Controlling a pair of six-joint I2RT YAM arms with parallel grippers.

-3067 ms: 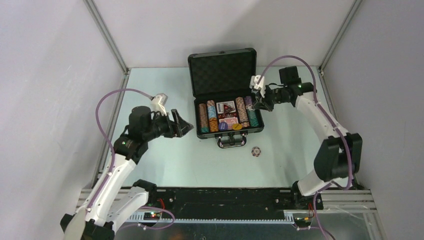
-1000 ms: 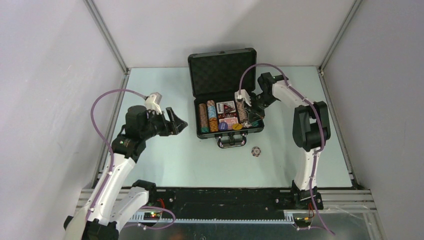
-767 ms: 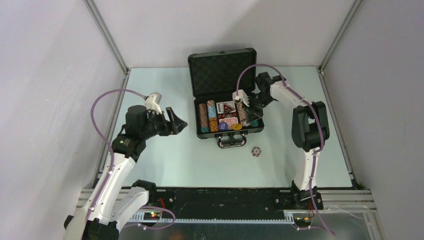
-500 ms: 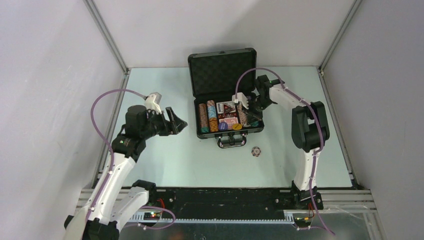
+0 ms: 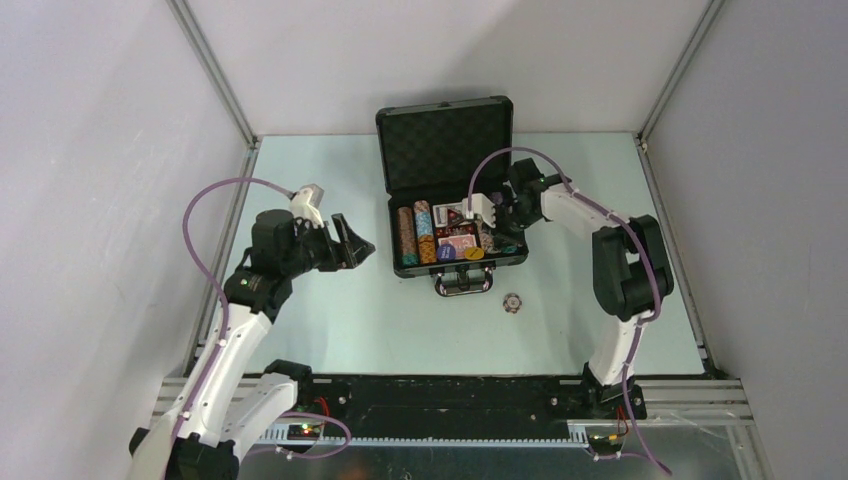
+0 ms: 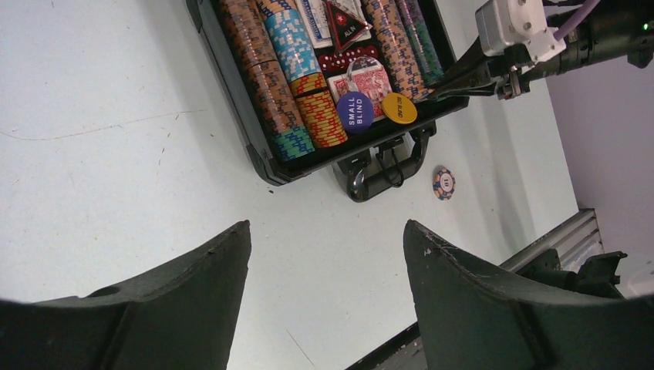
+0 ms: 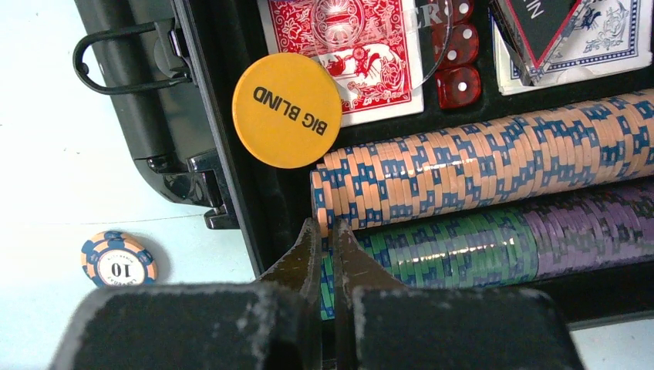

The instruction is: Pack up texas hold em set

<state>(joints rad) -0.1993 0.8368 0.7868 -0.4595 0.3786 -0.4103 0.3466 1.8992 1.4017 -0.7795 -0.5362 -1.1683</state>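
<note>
Briefcase (image 5: 447,148) lid shows only overhead; loose chip (image 7: 118,260) reads "10" at right wrist.

The table (image 5: 380,330) is pale blue-green and flat. Thin scratches (image 6: 100,129) mark it. Plain grey walls (image 5: 100,150) stand on three sides. Two shiny metal bars (image 5: 213,75) lean up at the back corners. A long black rail (image 5: 450,395) runs along the near edge.

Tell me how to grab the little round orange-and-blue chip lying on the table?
Pinch its rim from straight above. The round orange-and-blue poker chip lies flat on the pale table, apart from the black hard case, so only its thin edge gives two opposite sides.
</note>
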